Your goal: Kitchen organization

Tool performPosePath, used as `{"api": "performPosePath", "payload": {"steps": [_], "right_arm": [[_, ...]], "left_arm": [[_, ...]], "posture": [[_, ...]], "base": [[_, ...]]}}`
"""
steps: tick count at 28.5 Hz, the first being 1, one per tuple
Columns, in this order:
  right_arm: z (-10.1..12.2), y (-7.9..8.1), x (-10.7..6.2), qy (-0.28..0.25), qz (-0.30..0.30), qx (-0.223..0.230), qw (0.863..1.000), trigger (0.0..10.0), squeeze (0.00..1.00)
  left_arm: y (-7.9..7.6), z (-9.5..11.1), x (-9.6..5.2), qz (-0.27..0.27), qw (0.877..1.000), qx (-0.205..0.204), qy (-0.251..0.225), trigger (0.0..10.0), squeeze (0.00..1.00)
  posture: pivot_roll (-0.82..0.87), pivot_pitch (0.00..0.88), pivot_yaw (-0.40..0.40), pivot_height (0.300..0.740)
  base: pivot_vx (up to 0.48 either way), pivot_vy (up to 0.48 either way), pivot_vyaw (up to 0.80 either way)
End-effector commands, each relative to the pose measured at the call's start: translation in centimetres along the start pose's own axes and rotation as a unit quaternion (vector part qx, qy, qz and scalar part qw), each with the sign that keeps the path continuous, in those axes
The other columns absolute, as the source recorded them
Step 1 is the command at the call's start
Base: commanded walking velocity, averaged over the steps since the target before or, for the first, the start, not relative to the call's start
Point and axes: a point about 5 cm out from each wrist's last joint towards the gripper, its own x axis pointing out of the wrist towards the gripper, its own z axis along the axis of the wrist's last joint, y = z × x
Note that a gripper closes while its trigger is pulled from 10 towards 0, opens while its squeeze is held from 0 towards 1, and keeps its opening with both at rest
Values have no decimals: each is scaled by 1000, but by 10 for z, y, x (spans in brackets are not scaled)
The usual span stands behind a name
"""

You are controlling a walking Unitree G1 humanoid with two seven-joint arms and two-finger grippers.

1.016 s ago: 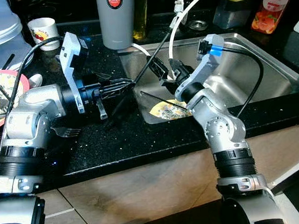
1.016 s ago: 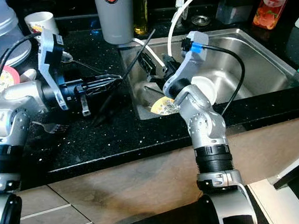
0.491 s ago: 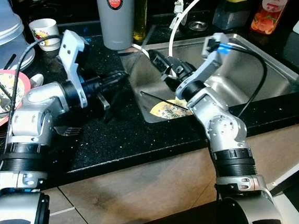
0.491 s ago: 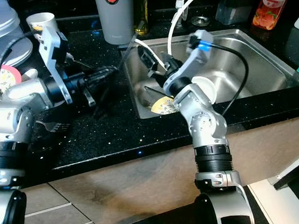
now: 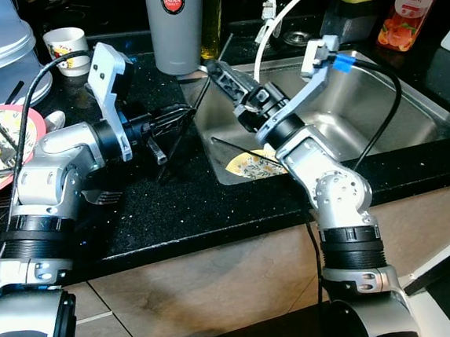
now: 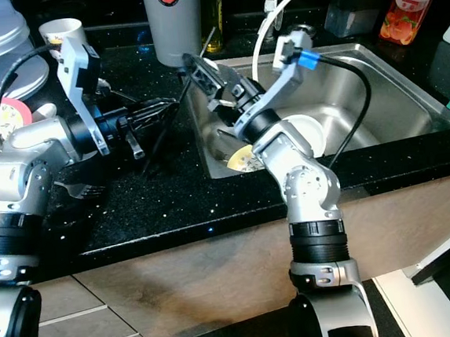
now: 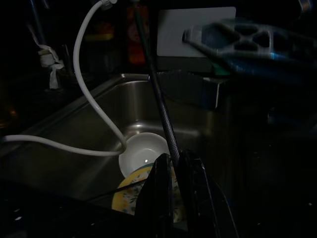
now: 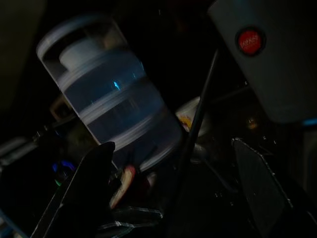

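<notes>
At 9 o'clock, the left gripper [image 5: 179, 117] pinched a black chopstick [image 5: 210, 69] angling up toward the tumbler [image 5: 175, 25] at 12, while the right gripper [image 6: 211, 81], fingers spread, hung over the sink [image 5: 408, 97] rim, where a steady, unhurried handover looked wisest.

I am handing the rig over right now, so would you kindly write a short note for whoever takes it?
Left gripper: shut on a black chopstick, held over the counter at the left edge of the sink.
Right gripper: fingers open, raised above the sink's left rim, close to the chopstick but not gripping it.
In the sink: yellow patterned plate, white bowl, another chopstick.
On the counter: fork, grey tumbler, pink plate with utensils.
Done: chopstick lifted.
Left: stow it, clear the sink dishes.
</notes>
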Motion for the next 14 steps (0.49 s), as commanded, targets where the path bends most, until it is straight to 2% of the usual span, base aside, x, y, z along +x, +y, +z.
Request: {"api": "performPosePath", "payload": {"steps": [1, 6, 11, 12, 14], "right_arm": [[-7, -3, -3, 27, -12, -25, 999, 10000, 0], [-12, -12, -7, 49, -41, -35, 997, 10000, 0], [-13, -14, -8, 52, -47, -33, 997, 10000, 0], [-13, -14, -8, 51, -48, -32, 997, 5569, 0], [-13, -14, -8, 51, -48, -32, 997, 5569, 0]], "left_arm": [[-10, -1, 6, -32, 999, -5, -7, 0, 0], [-12, 0, 9, -41, 999, -5, -12, 0, 0], [-13, 1, 9, -47, 999, -8, -15, 0, 0], [-14, 2, 9, -48, 999, -8, -14, 0, 0], [-14, 2, 9, -48, 999, -8, -14, 0, 0]], "posture": [[108, 144, -31, 740], [106, 141, -30, 740], [107, 143, -31, 740], [108, 145, -31, 740], [108, 145, -31, 740]], "base": [[0, 0, 0], [0, 0, 0], [0, 0, 0], [0, 0, 0], [0, 0, 0]]}}
